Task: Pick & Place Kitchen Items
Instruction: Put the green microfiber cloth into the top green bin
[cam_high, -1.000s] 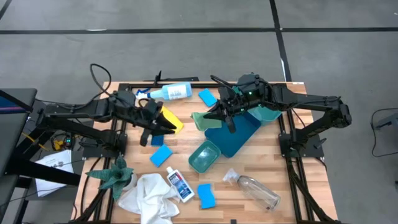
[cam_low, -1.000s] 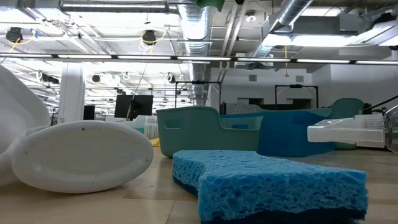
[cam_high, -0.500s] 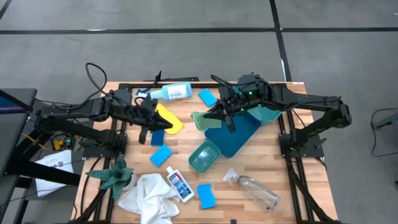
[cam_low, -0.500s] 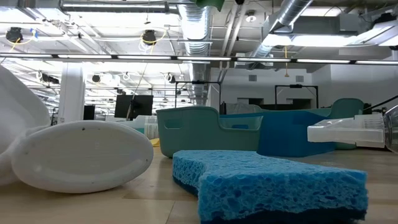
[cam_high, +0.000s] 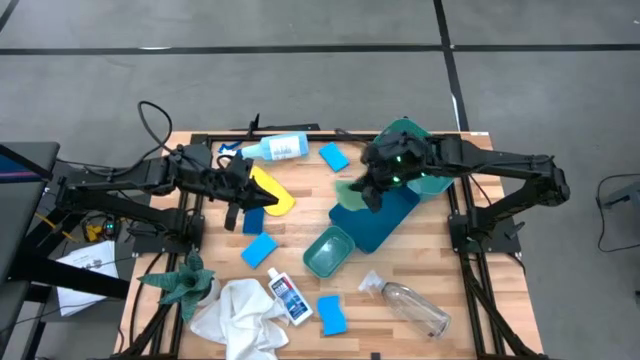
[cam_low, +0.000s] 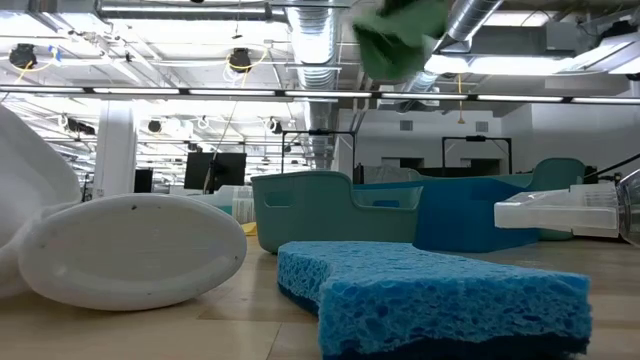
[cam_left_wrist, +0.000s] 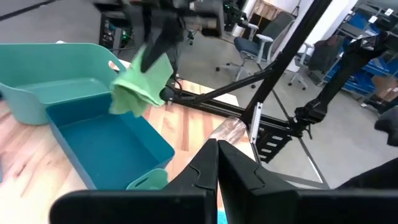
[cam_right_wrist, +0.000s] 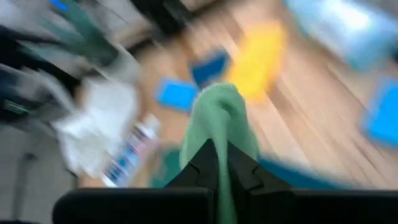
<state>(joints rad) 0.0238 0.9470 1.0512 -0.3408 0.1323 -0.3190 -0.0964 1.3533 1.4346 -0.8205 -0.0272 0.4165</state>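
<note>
Right claw: closed, pinching a green cloth that hangs clear above the dark blue tray and just beside the teal tub.

Left claw: fingers pressed together and empty, poised over the inner edge of the yellow oblong pad, which lies on the wooden surface.

Spray bottle: light blue, blue trigger, on its side near the far edge of the surface.

Blue sponges: one beside the spray bottle; one near the left claw; one at the near edge.

Small teal bin: touching the tray's near corner.

Small blue-labelled white bottle: lying flat, against the white cloth.

Clear plastic bottle: on its side near the surface's near right corner.

Green spiky plant: near left corner, beside the white cloth.
</note>
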